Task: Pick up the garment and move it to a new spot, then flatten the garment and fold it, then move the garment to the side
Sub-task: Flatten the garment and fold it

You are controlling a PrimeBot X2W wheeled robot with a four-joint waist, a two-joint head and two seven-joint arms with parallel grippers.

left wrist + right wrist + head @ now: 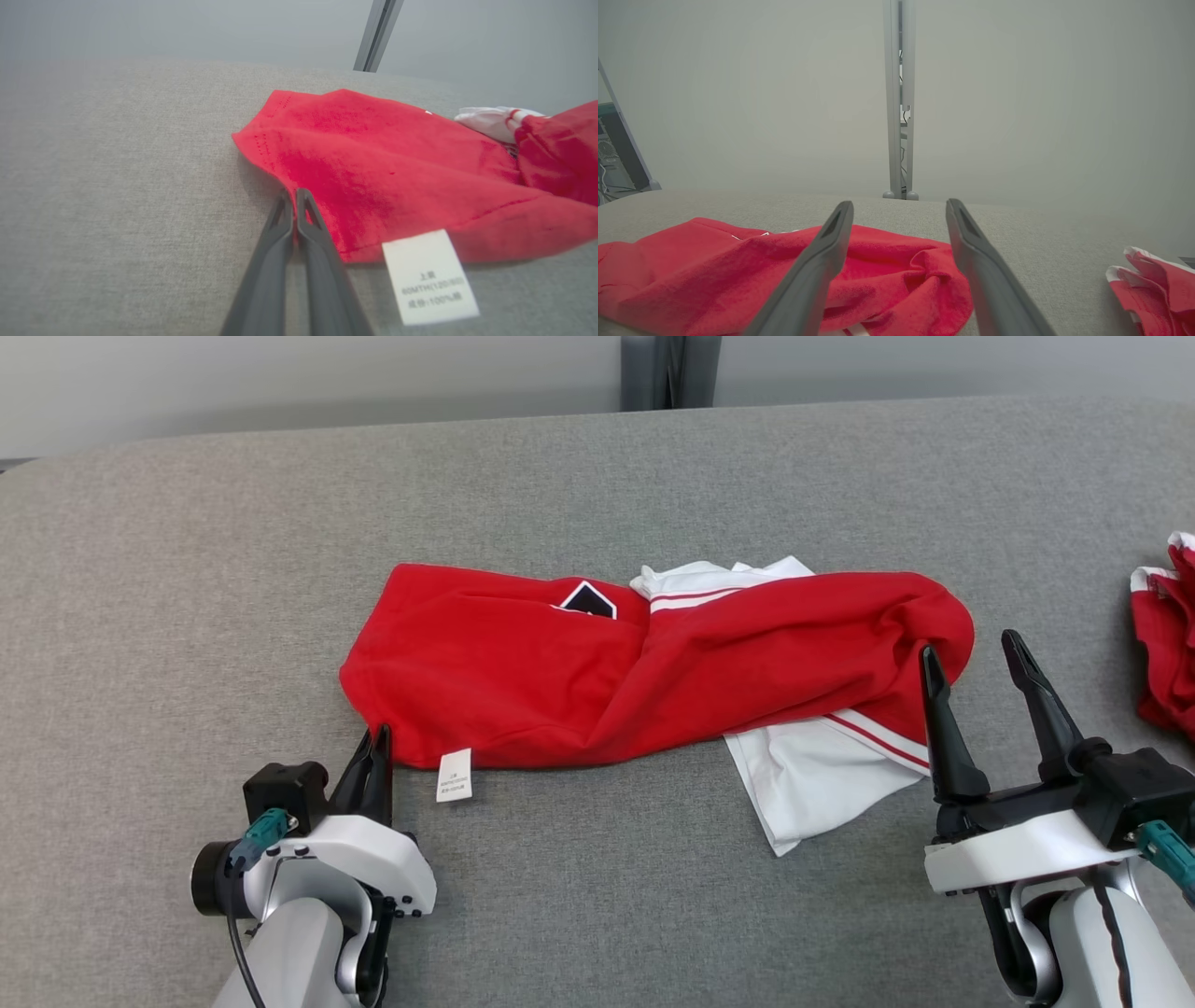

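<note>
Left claw [378, 739]: clenched, its two fingers pressed together. The tips touch the hem at the near-left corner of the garment [653, 681]. I cannot tell whether any cloth is nipped between them.
Right claw [974, 653]: released and holding nothing, fingers spread wide. Its tips are at the garment's right end, the left tip over the red cloth and the right tip just off it.
Care label [454, 775]: white, lying on the table just right of the left claw, hanging from the near hem.
Garment: red with white striped parts, bunched and creased in the middle of the grey table [187, 569]. White cloth shows at the far middle and the near right.
Long axis: runs left to right across the robot's front, so one claw stands at each end.
Direction from claws: the cloth lies right and far of the left claw, and left and far of the right claw.
Nearer arm: the left, already in contact, while the right looks to hover.
Step, as judged: the first pick-up, with the left corner attempted and the right end not yet taken.
Next move needs: the left claw to lift the near-left corner on its own while the right claw stays open.
Second garment [1167, 644]: at the right edge, well apart.
</note>
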